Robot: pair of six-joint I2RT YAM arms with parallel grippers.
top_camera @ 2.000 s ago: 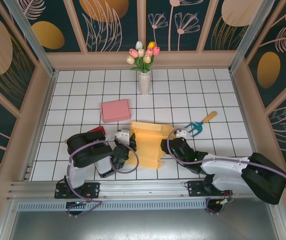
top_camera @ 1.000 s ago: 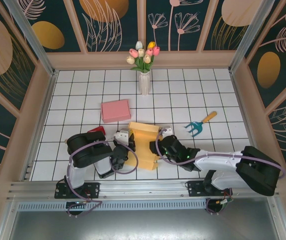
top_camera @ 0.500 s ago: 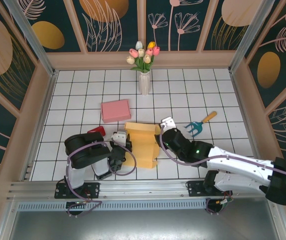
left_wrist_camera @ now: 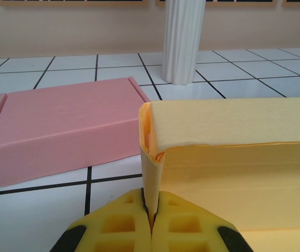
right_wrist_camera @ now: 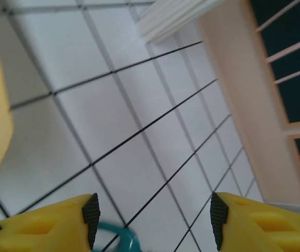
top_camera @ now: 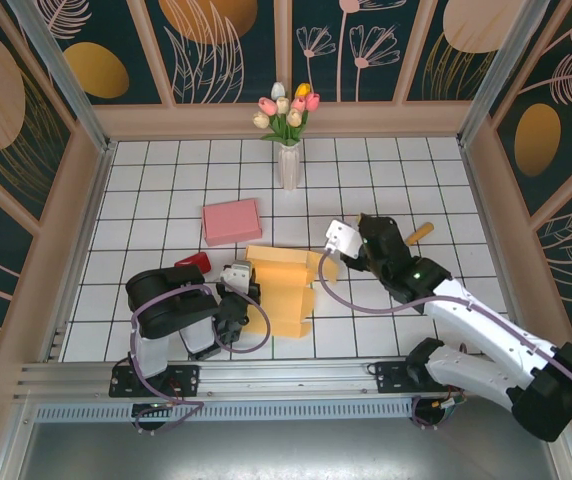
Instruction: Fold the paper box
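Left gripper point(left_wrist_camera: 151, 212) fingers pressed together, pinching the left wall of the box point(top_camera: 284, 290). The box sits mid-table, just in front of the pink box point(top_camera: 231, 221). Right gripper point(right_wrist_camera: 152, 218) fingers spread, nothing between them, near the box's far right corner.

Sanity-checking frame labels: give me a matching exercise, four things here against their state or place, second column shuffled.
1. left tool
2. right tool
3. pink box
4. vase

A. open, holding nothing
B. shut on a wall of the yellow box
C. standing upright, holding tulips
D. lying flat beyond the yellow box

Pairs: 1-B, 2-A, 3-D, 4-C
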